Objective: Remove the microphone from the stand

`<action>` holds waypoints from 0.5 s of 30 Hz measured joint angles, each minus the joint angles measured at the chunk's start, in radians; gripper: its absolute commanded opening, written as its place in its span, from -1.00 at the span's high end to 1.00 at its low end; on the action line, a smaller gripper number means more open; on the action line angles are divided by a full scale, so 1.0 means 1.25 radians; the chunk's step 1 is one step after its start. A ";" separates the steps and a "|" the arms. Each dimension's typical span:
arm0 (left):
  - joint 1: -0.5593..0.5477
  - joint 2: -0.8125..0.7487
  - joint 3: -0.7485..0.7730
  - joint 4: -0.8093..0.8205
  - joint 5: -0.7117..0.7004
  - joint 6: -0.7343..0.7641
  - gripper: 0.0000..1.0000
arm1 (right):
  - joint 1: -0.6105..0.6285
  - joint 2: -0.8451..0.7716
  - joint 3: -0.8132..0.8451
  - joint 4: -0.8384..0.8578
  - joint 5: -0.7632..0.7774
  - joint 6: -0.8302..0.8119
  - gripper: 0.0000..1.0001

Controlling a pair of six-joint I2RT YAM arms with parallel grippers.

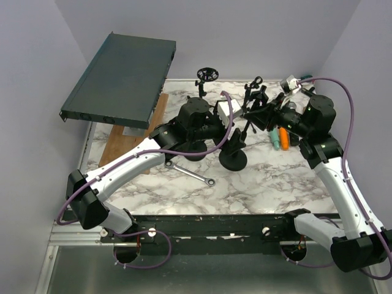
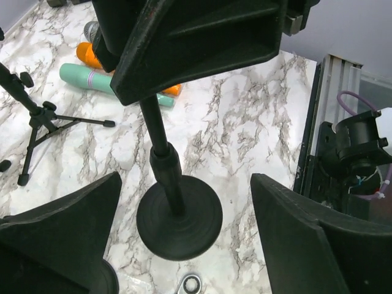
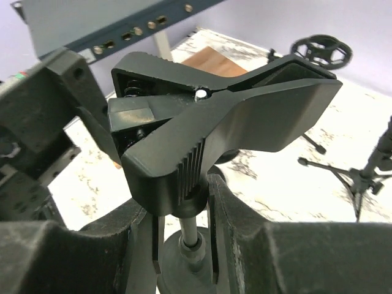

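The black stand has a round base (image 1: 233,160) (image 2: 179,217) and a thin pole (image 2: 160,144). At its top sits a black spring clip (image 3: 226,119) (image 1: 254,113), and I see no microphone in it. My right gripper (image 3: 184,245) (image 1: 266,116) is shut on the collar just under the clip. My left gripper (image 2: 184,184) (image 1: 231,117) is open wide, with its fingers on either side of the pole and apart from it. A grey mesh head (image 2: 92,29), perhaps a microphone's, lies on the table past the stand, mostly hidden.
An orange tube (image 2: 90,56) (image 1: 283,138) and a teal tube (image 2: 104,79) (image 1: 274,139) lie beside the stand. A small tripod (image 2: 37,116) (image 3: 361,171), a wrench (image 1: 190,173) (image 2: 191,283), a wheel-shaped stand (image 1: 207,75), a wooden board (image 1: 131,138) and a dark rack unit (image 1: 122,76) surround them.
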 measured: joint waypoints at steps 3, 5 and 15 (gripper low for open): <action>0.000 -0.002 0.000 0.001 -0.001 0.005 -0.89 | -0.002 -0.003 0.000 -0.026 0.049 -0.025 0.99; 0.000 -0.010 -0.004 0.005 -0.002 0.013 -0.90 | -0.002 -0.005 0.000 -0.036 0.077 -0.046 0.99; 0.005 -0.069 -0.038 0.012 -0.017 0.070 -0.91 | -0.002 0.018 -0.062 0.042 0.155 -0.152 0.99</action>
